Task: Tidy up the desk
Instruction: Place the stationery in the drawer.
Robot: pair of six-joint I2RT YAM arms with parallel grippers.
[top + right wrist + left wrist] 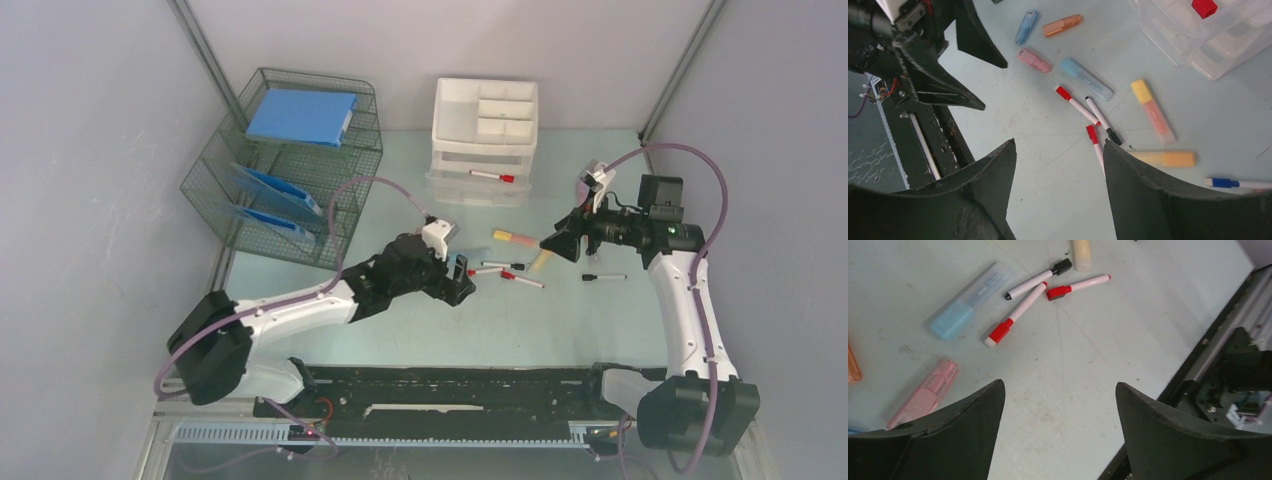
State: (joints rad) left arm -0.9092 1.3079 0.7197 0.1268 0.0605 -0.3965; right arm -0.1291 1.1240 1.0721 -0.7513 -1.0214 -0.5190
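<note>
Hovering over desk [400, 335] w/ scattered markers [1018, 314]: left pincer [1059, 385] & right pincer [1058, 145] both agape, empty.

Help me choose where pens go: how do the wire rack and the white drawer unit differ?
The wire rack is dark open mesh; the drawer unit is white and clear plastic. The rack holds blue folders; the drawer unit holds a red-capped marker. Both stand at the desk's far edge.
</note>
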